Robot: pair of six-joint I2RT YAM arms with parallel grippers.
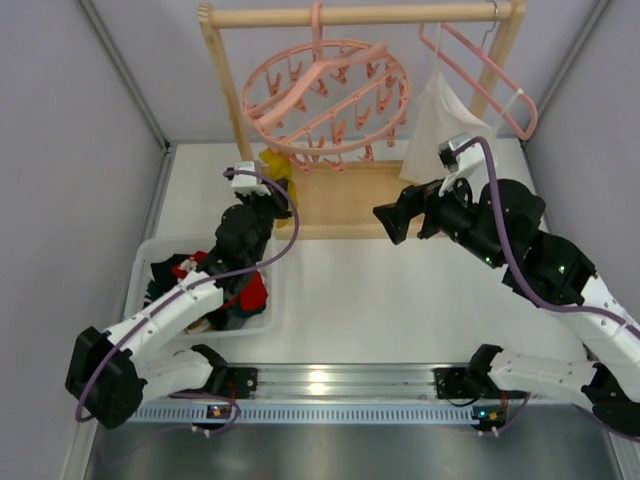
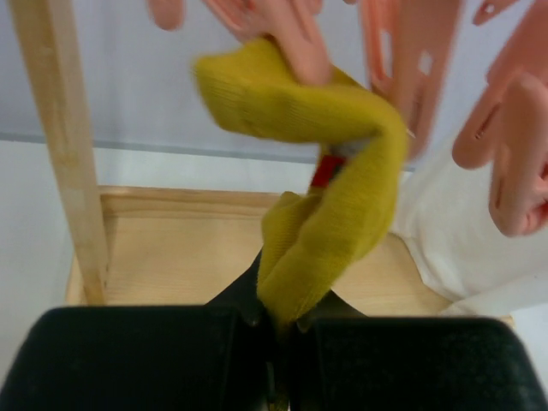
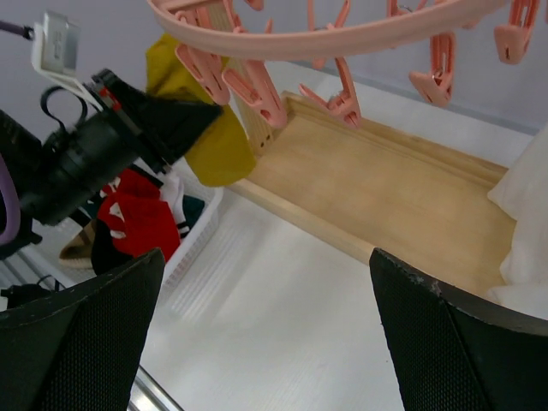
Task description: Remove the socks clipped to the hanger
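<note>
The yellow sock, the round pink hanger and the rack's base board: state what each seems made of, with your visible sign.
Yellow sock: knitted fabric, matt; fine knit texture, soft folds.
Round pink hanger: probably plastic, smooth, slightly glossy; moulded clips.
Base board: pale wood, apparently unpainted; grain lines show.

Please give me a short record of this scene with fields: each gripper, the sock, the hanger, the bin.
left gripper: shut on yellow sock
right gripper: open, holding nothing
yellow sock: upper end at a clip of the hanger
hanger: round, pink, hung on wooden rack
bin: holds red and dark socks
</note>
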